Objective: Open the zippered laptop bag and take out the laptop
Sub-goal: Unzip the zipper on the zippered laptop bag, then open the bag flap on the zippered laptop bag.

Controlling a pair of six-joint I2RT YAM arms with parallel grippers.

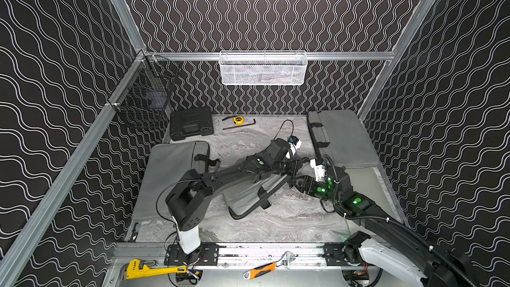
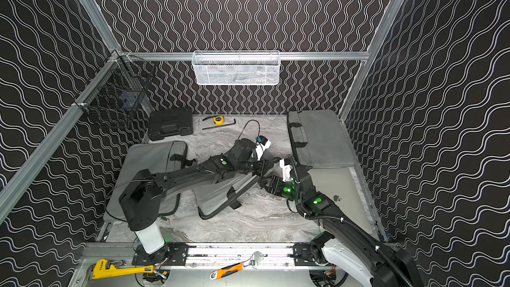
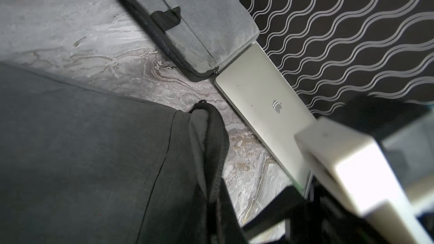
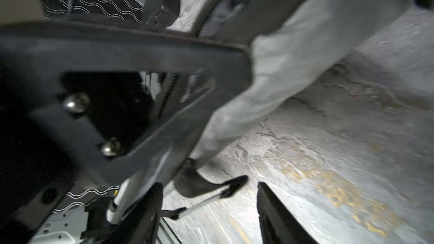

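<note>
Laptop bag (image 1: 242,196) lies diagonally, long axis running near-left to far-right.

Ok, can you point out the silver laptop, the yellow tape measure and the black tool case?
silver laptop (image 3: 254,90): left wrist view, on the bare lid beside the logo.
yellow tape measure (image 1: 238,119): in a top view, middle of its casing.
black tool case (image 1: 191,123): in a top view, centre of its lid.

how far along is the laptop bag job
Done: a silver laptop already lies on the table beside the far-right grey bag. In hand: the left gripper is shut on the middle bag by a corner; the right gripper is open at its zipper pull. Left: finish unzipping, take out its laptop, none showing.
</note>
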